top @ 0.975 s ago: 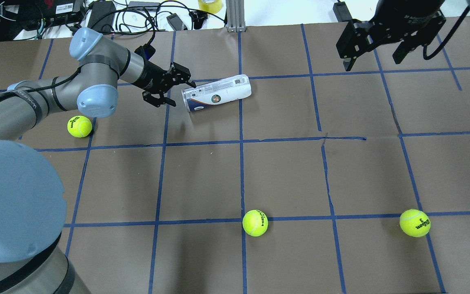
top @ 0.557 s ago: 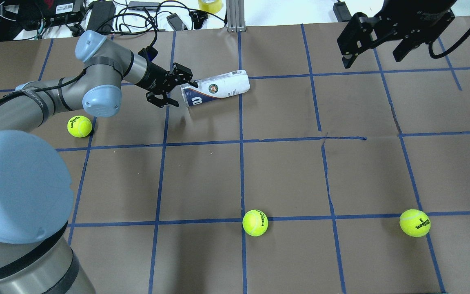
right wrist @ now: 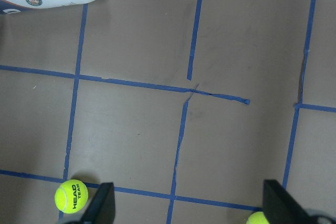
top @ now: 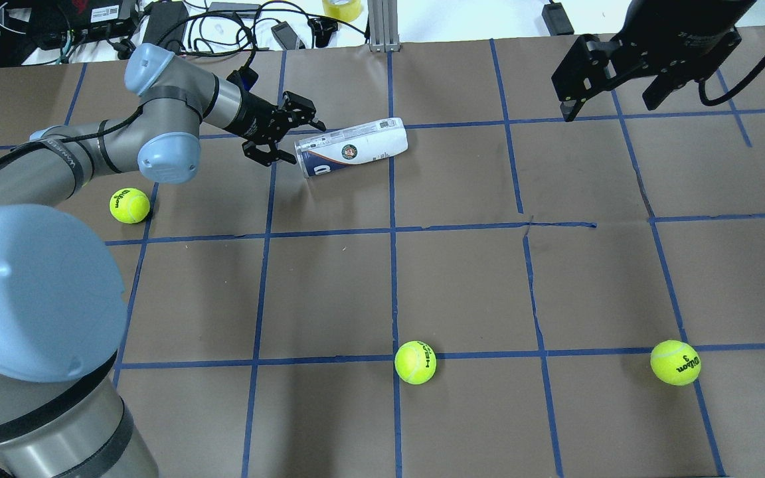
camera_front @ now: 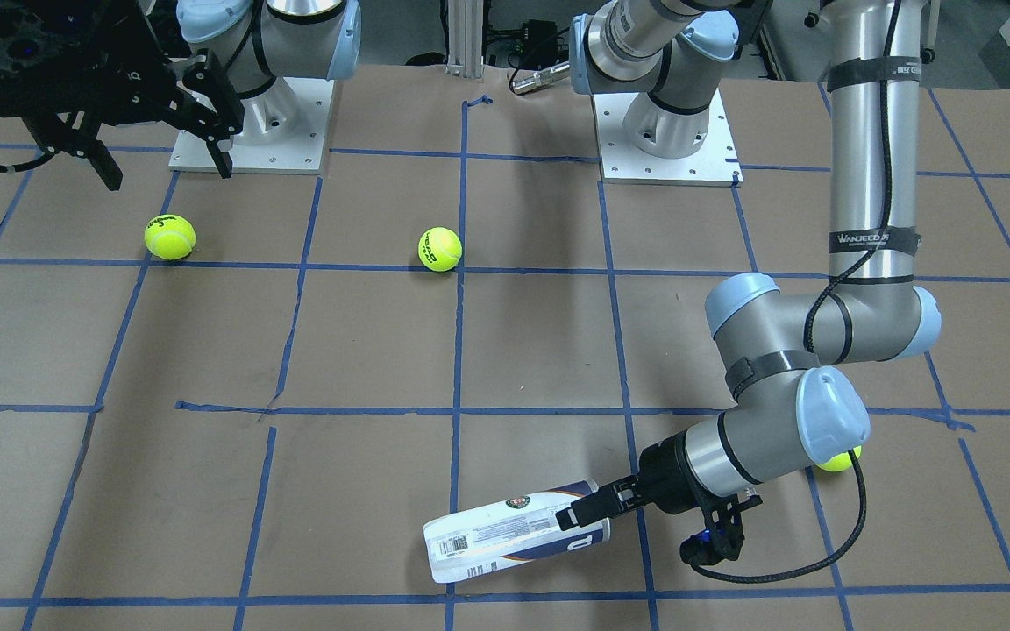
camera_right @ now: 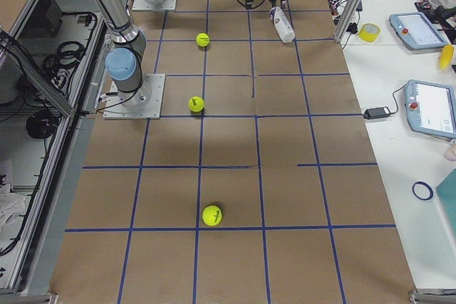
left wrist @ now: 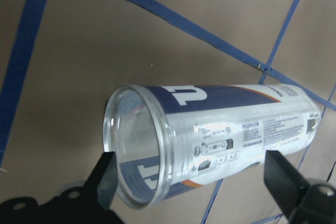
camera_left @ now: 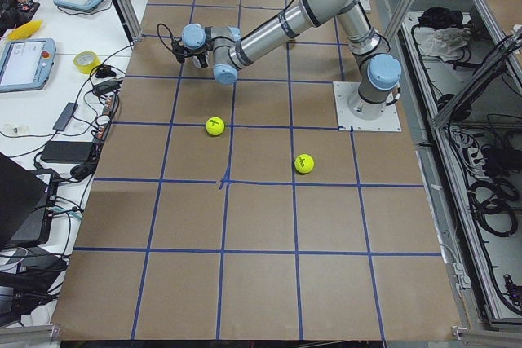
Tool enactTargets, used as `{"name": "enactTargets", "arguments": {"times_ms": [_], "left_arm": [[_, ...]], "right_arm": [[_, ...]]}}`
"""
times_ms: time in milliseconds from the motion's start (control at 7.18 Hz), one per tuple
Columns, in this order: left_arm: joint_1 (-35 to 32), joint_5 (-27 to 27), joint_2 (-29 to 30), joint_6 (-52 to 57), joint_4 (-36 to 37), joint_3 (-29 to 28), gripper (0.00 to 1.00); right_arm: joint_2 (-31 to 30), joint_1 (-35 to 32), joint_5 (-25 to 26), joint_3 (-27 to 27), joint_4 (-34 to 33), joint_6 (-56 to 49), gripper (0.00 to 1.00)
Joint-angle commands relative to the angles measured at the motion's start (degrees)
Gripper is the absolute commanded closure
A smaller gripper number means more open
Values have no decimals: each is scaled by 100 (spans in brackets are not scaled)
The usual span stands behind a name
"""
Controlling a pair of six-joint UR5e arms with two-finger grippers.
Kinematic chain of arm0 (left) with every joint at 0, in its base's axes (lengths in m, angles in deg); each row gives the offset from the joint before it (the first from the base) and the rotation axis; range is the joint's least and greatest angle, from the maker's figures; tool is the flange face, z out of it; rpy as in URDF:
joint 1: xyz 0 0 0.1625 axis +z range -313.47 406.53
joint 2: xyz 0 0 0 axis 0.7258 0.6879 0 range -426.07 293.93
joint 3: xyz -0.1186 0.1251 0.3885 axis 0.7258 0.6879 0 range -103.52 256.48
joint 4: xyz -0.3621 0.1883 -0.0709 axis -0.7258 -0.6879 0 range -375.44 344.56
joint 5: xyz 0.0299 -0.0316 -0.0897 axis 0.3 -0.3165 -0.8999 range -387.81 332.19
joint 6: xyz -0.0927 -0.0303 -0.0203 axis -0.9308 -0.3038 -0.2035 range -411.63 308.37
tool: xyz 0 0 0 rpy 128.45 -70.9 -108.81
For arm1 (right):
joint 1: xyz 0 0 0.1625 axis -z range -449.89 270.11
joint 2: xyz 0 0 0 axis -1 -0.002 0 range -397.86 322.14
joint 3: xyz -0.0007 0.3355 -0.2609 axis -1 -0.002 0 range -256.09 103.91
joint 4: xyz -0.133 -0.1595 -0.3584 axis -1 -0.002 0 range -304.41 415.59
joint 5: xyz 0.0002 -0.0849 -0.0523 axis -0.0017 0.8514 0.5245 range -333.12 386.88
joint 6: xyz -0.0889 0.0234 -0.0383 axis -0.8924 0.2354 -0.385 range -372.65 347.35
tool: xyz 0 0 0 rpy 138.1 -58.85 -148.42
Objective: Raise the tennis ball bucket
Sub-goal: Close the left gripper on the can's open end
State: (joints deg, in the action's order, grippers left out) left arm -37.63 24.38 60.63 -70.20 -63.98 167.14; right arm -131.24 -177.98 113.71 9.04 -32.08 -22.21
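The left gripper (top: pixel 299 142) gaped wide at the open end of the can (top: pixel 356 146) lying on its side, clasping nothing. The right gripper (top: pixel 608 106) hung open, empty, well apart.

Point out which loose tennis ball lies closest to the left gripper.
The ball beside the left arm's elbow is closest to the left gripper. The other four balls lie much farther off, nearer the robot.

One tennis ball bucket (top: pixel 356 146). Five yellow-green tennis balls: first ball (top: pixel 129 206) to the bucket's left, second ball, third ball, fourth ball (top: pixel 415 362) and fifth ball (top: pixel 675 362) well apart from the bucket, nearer the robot. Two grippers: left gripper (top: pixel 303 142), right gripper (top: pixel 608 101).
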Motion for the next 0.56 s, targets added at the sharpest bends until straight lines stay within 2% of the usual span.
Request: {"name": "enactTargets", "arguments": {"times_ms": [0,139,279,418], "left_arm": [[-30,-59,48,-32,29,-22,7],[-30,-373,48,-41,29,-40,29],[-30,-393,48,-67,20,-40,80],[-39,-411,-13,-163,20,-40,100]], "right_arm": [[-40,29,-25,-5,-14,33,0],[-32,21,0,12,-14,-1,0],[-23,20,1,12,-5,-10,0],[-14,20,9,21,4,-2,0]]}}
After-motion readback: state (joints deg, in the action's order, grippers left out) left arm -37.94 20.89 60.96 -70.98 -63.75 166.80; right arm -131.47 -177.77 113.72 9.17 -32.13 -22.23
